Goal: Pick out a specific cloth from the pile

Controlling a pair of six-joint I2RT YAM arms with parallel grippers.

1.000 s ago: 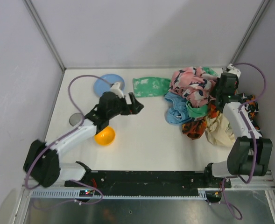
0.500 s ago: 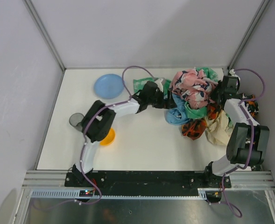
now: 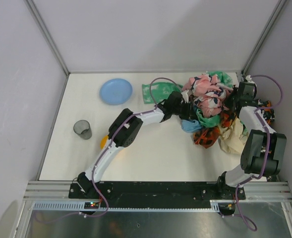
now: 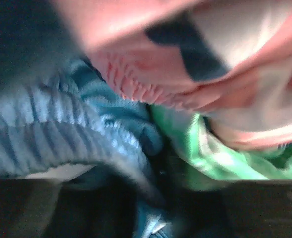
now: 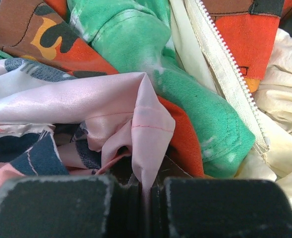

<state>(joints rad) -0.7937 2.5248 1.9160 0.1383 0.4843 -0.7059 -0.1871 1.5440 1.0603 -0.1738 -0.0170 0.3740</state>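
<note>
The pile (image 3: pixel 212 106) of mixed cloths lies at the back right of the table. The light blue cloth (image 3: pixel 189 125) pokes out at its left edge, under a pink patterned cloth (image 3: pixel 205 91). My left gripper (image 3: pixel 188 113) is pushed into that edge. In the blurred left wrist view the blue cloth (image 4: pixel 61 129) fills the left, right up against the camera, with green fabric (image 4: pixel 210 153) beside it. The jaws are lost in the dark there. My right gripper (image 5: pixel 146 187) is shut on a corner of the pink patterned cloth (image 5: pixel 148 119) and shows in the top view as the right gripper (image 3: pixel 232 102).
A round blue plate (image 3: pixel 116 91) and a mint speckled cloth (image 3: pixel 154 92) lie at the back. A dark cup (image 3: pixel 82 129) stands at the left. An orange bowl (image 3: pixel 104 141) peeks from under the left arm. Enclosure walls close in behind and to the right.
The left arm has swung right, from beside the plate into the pile's left edge, and now covers much of the blue cloth. The right gripper has kept its hold on the pink cloth.
</note>
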